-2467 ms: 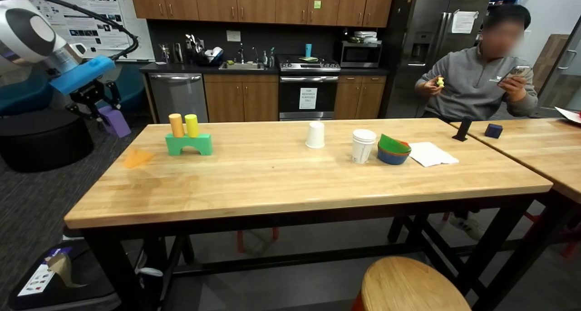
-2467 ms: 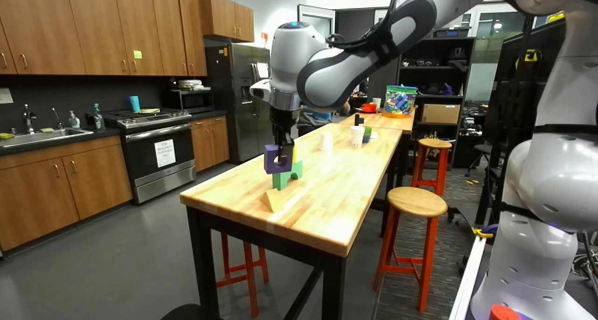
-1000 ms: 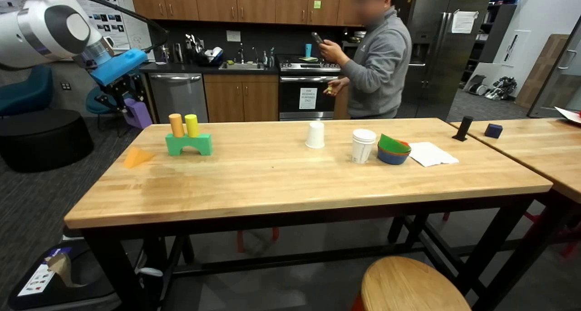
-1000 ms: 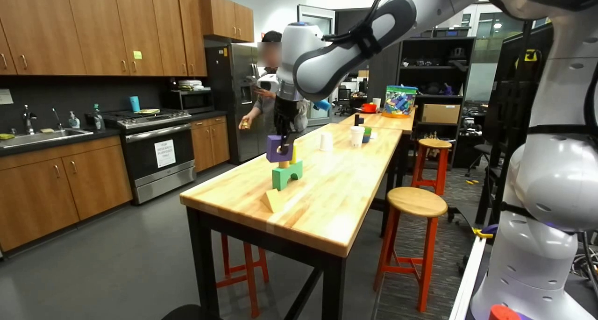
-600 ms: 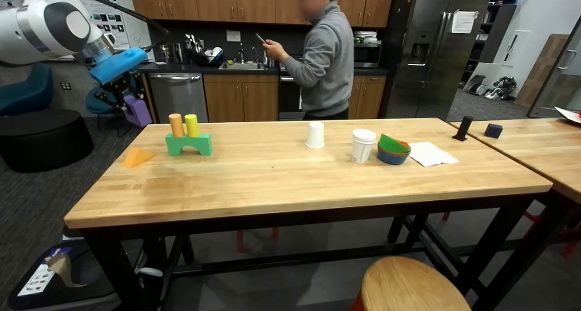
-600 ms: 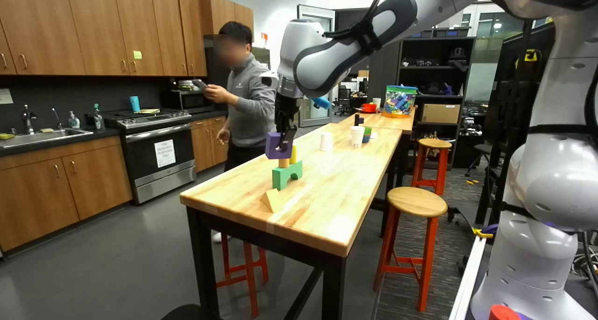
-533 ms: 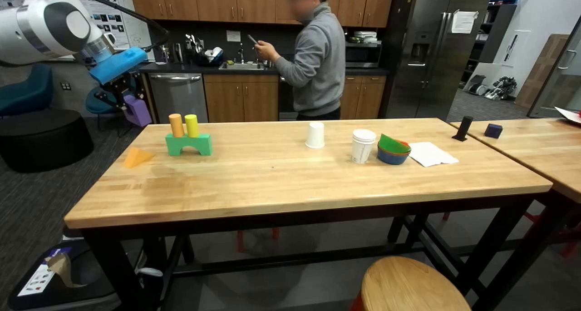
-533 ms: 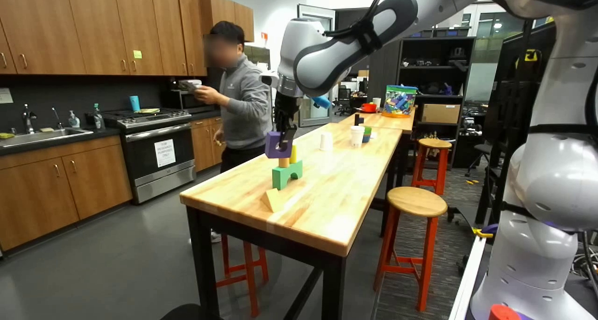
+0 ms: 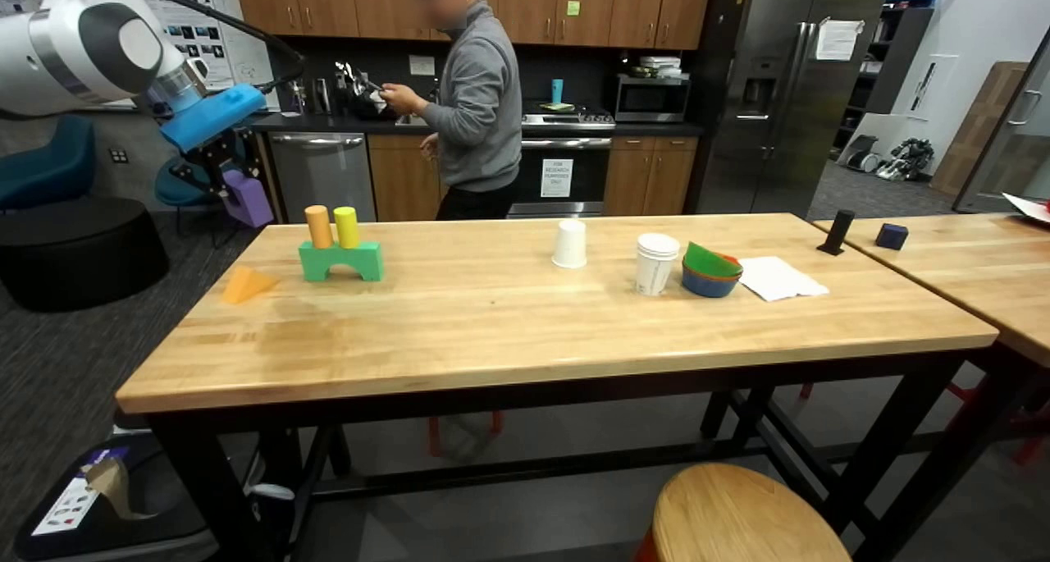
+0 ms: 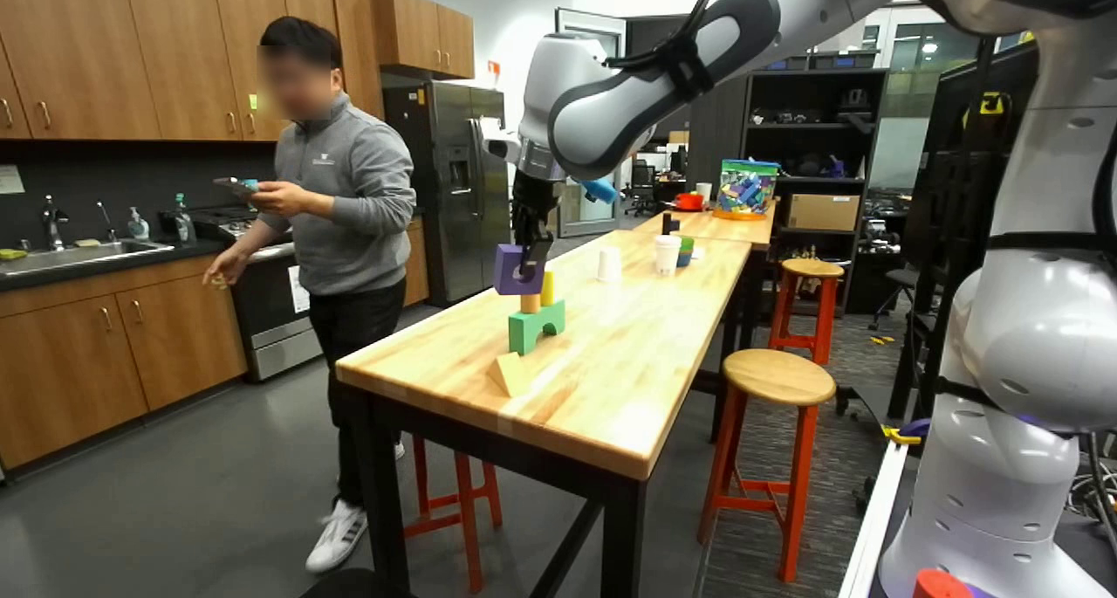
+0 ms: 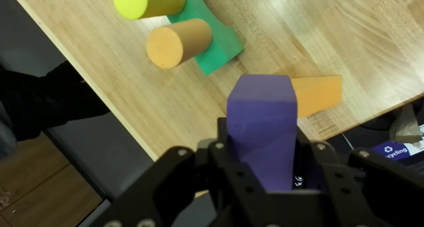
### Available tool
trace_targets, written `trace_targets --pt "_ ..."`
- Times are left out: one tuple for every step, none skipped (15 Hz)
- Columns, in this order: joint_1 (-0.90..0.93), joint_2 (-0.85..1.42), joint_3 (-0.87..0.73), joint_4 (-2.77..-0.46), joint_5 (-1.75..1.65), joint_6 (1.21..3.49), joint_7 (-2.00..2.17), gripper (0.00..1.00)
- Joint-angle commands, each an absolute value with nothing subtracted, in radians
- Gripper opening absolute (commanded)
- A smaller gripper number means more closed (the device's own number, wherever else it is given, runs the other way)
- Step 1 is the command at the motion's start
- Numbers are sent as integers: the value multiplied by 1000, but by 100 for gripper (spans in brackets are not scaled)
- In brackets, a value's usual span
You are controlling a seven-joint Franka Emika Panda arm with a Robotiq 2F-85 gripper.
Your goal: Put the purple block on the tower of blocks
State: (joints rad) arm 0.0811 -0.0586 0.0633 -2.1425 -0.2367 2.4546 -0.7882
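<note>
My gripper [image 11: 260,131] is shut on the purple block [image 11: 265,107], with a finger on each side. The purple block shows in both exterior views [image 9: 248,199] [image 10: 510,268], held tilted above table height. The tower has a green arch base [image 9: 341,261] with an orange cylinder [image 9: 319,226] and a yellow cylinder [image 9: 346,227] upright on it. In the wrist view the orange cylinder [image 11: 179,43], yellow cylinder [image 11: 149,1] and green base [image 11: 223,41] are at upper left, apart from the block. In an exterior view the gripper [image 9: 220,183] is left of the tower.
An orange wedge [image 9: 248,285] lies on the table [image 9: 492,332] near the tower; the block partly covers it in the wrist view [image 11: 318,94]. White cups [image 9: 570,244] [image 9: 655,265] and bowls [image 9: 710,276] stand farther along. A person [image 10: 345,196] walks beside the table.
Over 2.5 seconds my gripper has carried the purple block closer to the tower and a little higher; in the last half second it is nearly still. The person has walked past the table.
</note>
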Motion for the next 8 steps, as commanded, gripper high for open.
trace_targets --pt "78 -71 60 -2150 -238 2466 -780 16" --pt "77 -72 59 -2151 -236 2465 -780 16" --pt "77 -73 58 -2152 -233 2469 -783 16" --pt "81 -58 63 -2140 -238 2452 -783 41" --pt "81 -58 62 -2140 -238 2452 -783 41" --pt "81 -58 62 -2140 -238 2453 -783 41" --pt "81 -58 62 -2140 -238 2453 -782 41" --pt "81 -58 61 -2140 -238 2453 -782 41"
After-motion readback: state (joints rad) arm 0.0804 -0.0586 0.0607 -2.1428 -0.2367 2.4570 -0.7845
